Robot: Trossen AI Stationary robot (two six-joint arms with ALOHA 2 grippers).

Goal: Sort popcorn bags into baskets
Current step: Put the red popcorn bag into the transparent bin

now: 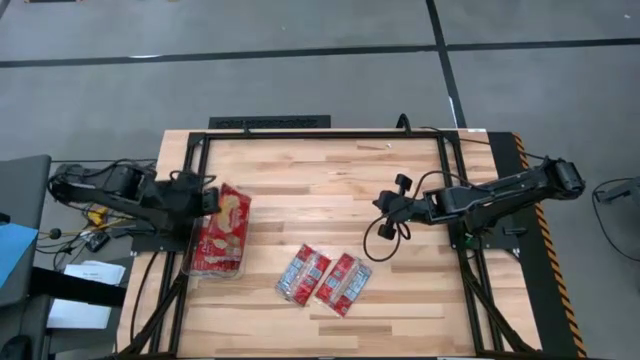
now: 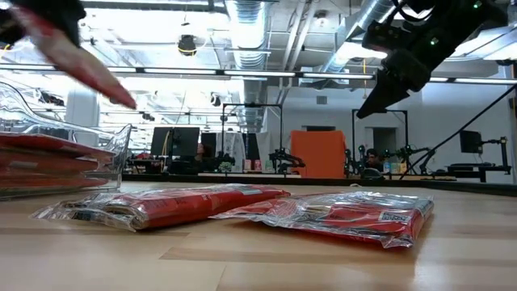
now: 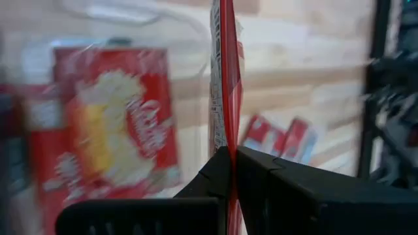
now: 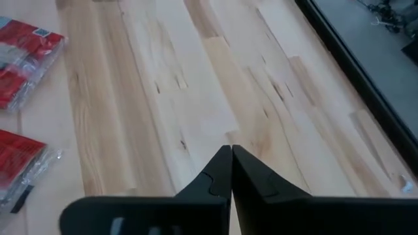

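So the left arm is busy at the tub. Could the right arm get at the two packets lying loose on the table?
Probably yes. The right gripper hangs shut and empty above bare wood, and the two loose packets lie flat nearby with nothing between. The left gripper, shut on a packet, is over the tub.

A wooden table (image 1: 330, 170) with a black frame (image 1: 320, 134) along its edges stands on a grey floor (image 1: 300, 60). Papers (image 1: 85, 295) lie left of it. Beyond it, monitors (image 2: 174, 141), an orange panel (image 2: 321, 153) and ceiling ducts (image 2: 242, 24) show.
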